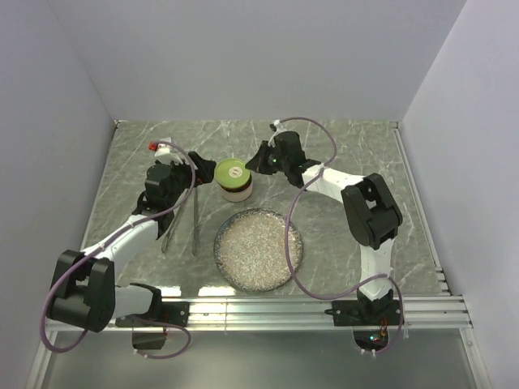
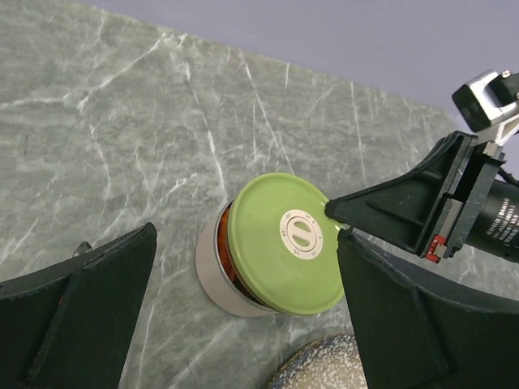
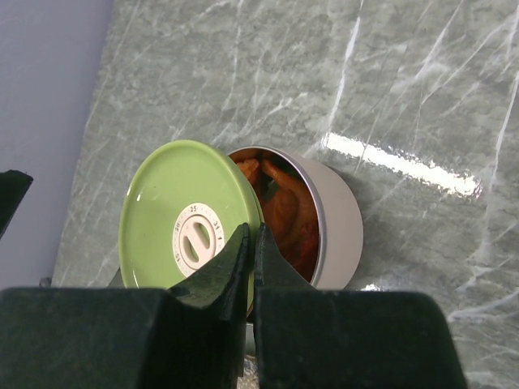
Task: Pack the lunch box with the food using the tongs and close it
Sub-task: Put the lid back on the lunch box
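Right tool (image 3: 252, 240) is closed on the rim of the lime-green lid (image 3: 182, 215), thin edge pinched between the fingertips. The lid is over the lunch box (image 3: 340, 223) but not seated: it sits askew, overhanging the tin's wall on one side and leaving a crescent open on the other. Food (image 3: 284, 207) shows in that gap, orange-red chunks inside the tin, below its rim.

Left tool (image 1: 204, 172) is spread wide, empty, with both fingers left of the lunch box, short of it. In the left wrist view one finger stands clear of the tin wall with bare desk between. The other is also short of the lid, across it from the right tool's tip.

The lunch box stands mid-desk (image 1: 365, 154), just beyond the far rim of the speckled plate (image 1: 258, 251), with a narrow gap between them. Tongs (image 1: 195, 228) lie flat on the desk left of the plate, beside the left arm, apart from the tin and ungripped.

Open room: bare desk behind the box up to the far wall, and on the far right side. It's tight around the box, with both tools and the plate rim close in.
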